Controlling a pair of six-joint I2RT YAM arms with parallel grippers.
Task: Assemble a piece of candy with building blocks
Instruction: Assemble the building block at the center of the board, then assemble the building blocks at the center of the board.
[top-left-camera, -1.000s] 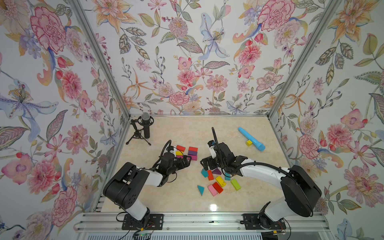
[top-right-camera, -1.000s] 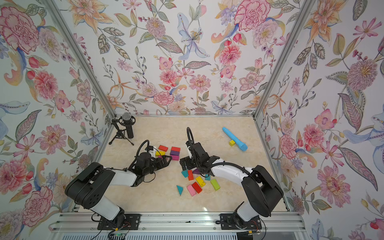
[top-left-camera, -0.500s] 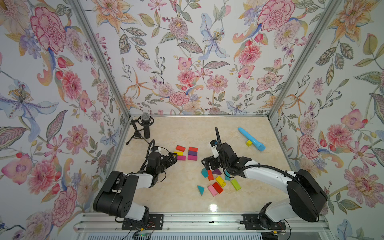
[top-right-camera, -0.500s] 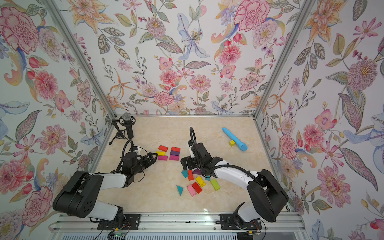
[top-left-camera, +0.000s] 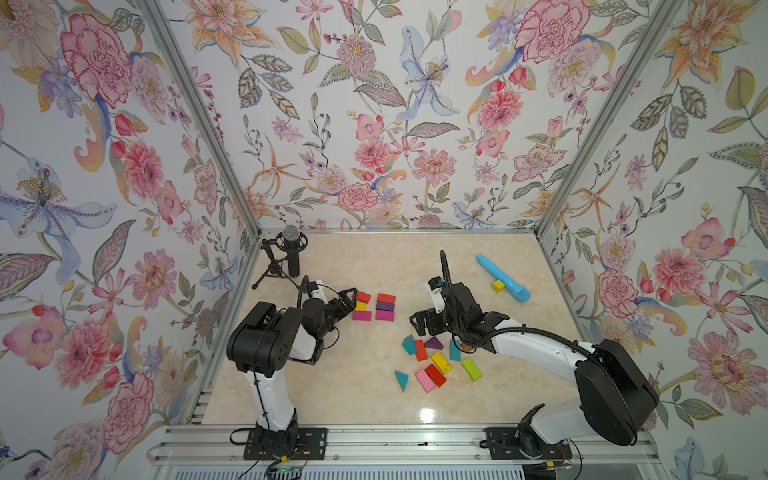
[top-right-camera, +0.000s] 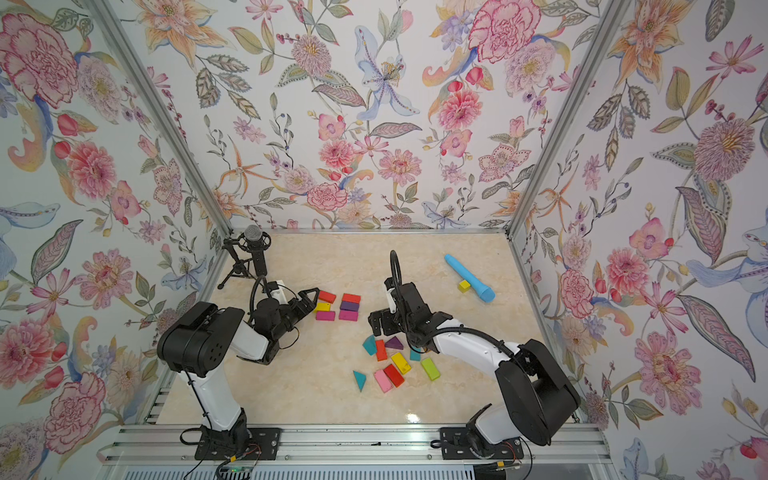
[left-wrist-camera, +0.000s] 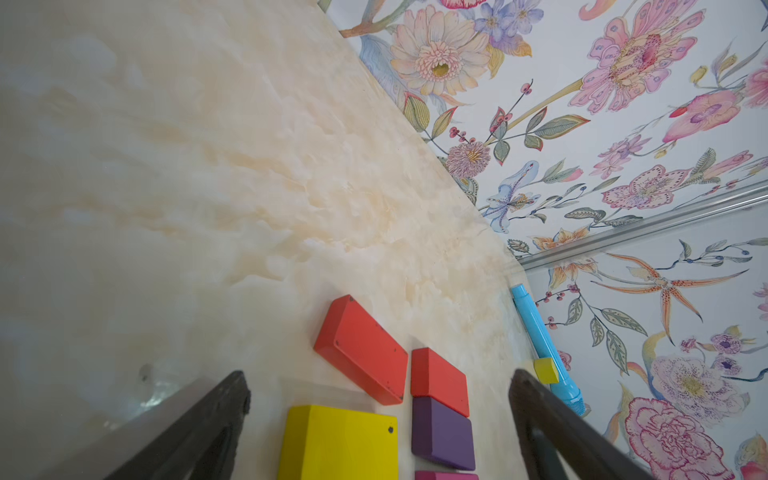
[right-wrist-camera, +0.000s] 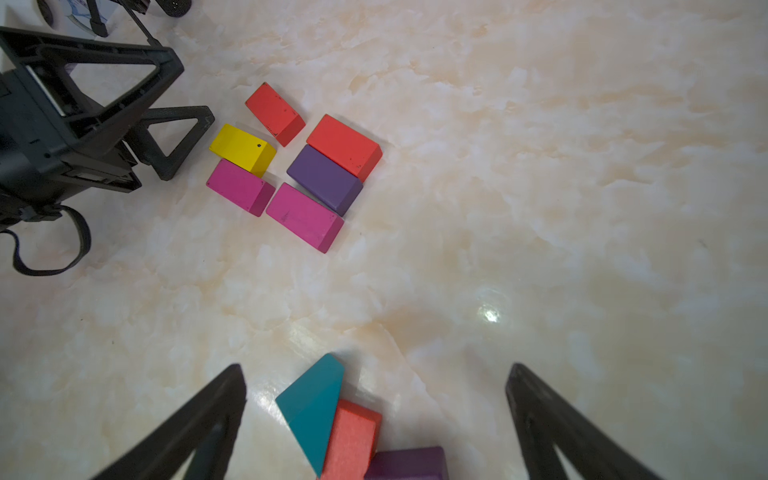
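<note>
We find both grippers low over the marble table (top-left-camera: 374, 257), each with its jaws spread wide and gripping nothing.

The left gripper (top-left-camera: 352, 300) sits left of centre in both top views. Its fingers (left-wrist-camera: 224, 415) flank a yellow brick (left-wrist-camera: 338, 442), with other bricks close beside it. Five more bricks lie with that one. A straight red brick (right-wrist-camera: 343, 145), a purple brick (right-wrist-camera: 324, 178) and a magenta brick (right-wrist-camera: 303, 216) lie edge to edge in a row. A second magenta brick (right-wrist-camera: 239, 187) touches the yellow one. A tilted red brick (right-wrist-camera: 274, 112) lies askew just beside the straight red one.

The right gripper (top-left-camera: 422, 327) hangs at mid-frame over the upper end of a loose pile. Between its fingers (right-wrist-camera: 216, 415) lie a teal wedge (right-wrist-camera: 311, 407) and a loose red brick (right-wrist-camera: 351, 440), edge to edge, with a purple wedge (right-wrist-camera: 407, 461) touching the red. Neither finger touches them. Lower in the frame the pile ends with a pink brick (top-left-camera: 424, 380), a green brick (top-left-camera: 471, 368) and a second teal wedge (top-left-camera: 401, 380) lying apart.

Bare marble separates the patch of six from the pile. A broader bare band runs along the back wall. At its edges stand a microphone on a tripod (top-left-camera: 291, 249) in the table's upper-left corner and a light-blue tube (top-left-camera: 503, 277) toward the right wall, with a small yellow cube (top-left-camera: 498, 286) just beside it. Below the pile we see open marble down to the aluminium rail (top-left-camera: 415, 434).
</note>
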